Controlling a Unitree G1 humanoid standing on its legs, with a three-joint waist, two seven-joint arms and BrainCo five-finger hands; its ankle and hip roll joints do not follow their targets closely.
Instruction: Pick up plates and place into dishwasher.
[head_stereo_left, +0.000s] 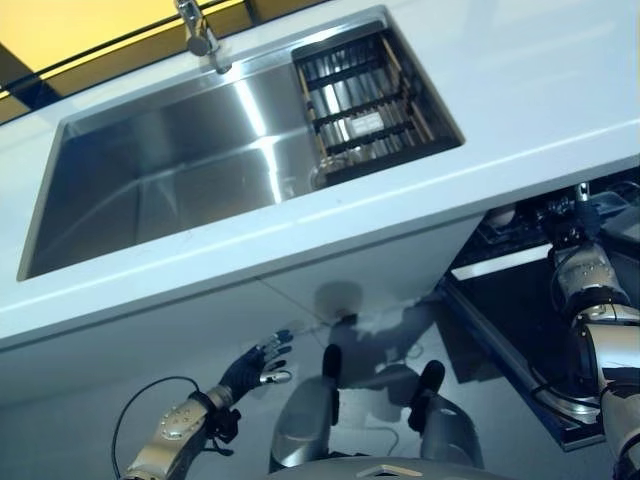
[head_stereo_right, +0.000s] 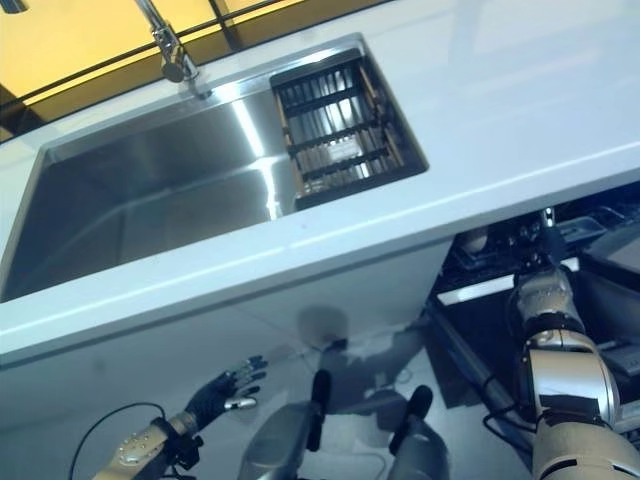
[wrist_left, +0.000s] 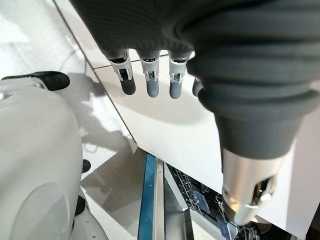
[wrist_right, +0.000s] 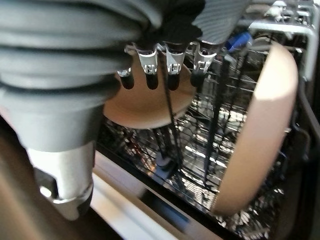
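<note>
Under the white countertop (head_stereo_left: 520, 110), at the right of the scene, the right hand (wrist_right: 160, 62) reaches into the dishwasher rack (wrist_right: 215, 150). Its fingers (wrist_right: 150, 75) hang fairly straight just in front of a tan plate (wrist_right: 150, 107), with no grip visible. A second tan plate (wrist_right: 255, 135) stands on edge in the rack to the right, its face turned toward the first one, its long axis running up and down. Low at the left, the left hand (head_stereo_left: 255, 365) hangs with fingers spread, holding nothing, before the white cabinet front. Above, a steel sink (head_stereo_left: 170, 170) holds a dark drainer basket (head_stereo_left: 365, 100).
</note>
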